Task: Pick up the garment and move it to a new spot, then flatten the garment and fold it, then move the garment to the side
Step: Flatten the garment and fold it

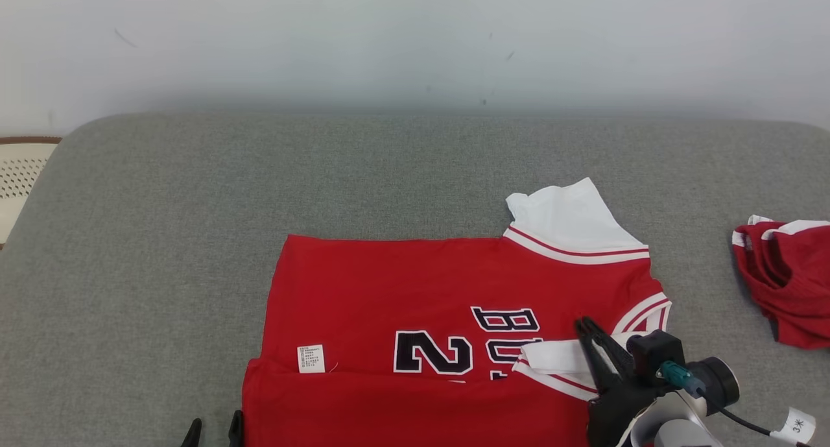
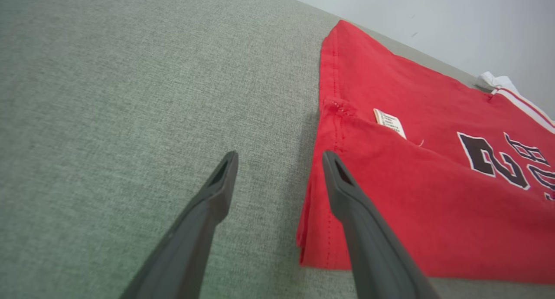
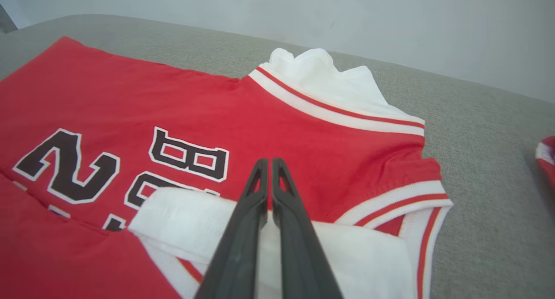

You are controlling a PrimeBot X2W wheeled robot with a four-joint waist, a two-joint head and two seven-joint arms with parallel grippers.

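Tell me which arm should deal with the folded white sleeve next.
Right. The right gripper is shut directly over the white sleeve on the jersey. The left gripper hangs open off the jersey's other end, over grey cushion.

The grey fabric top [image 1: 162, 239] lies open across the upper and left parts of the frame. The red jersey [image 1: 389, 285] covers the lower middle. A crumpled red garment [image 1: 788, 278] blocks the right edge.

The head view looks down from high over the grey surface [image 1: 162, 239]. Each wrist view sits low and close, looking along the left pincer [image 2: 279, 156] or right pincer [image 3: 269, 161] toward the wall [image 1: 415, 38]. All three share the garment [image 1: 389, 285] and its printed number.
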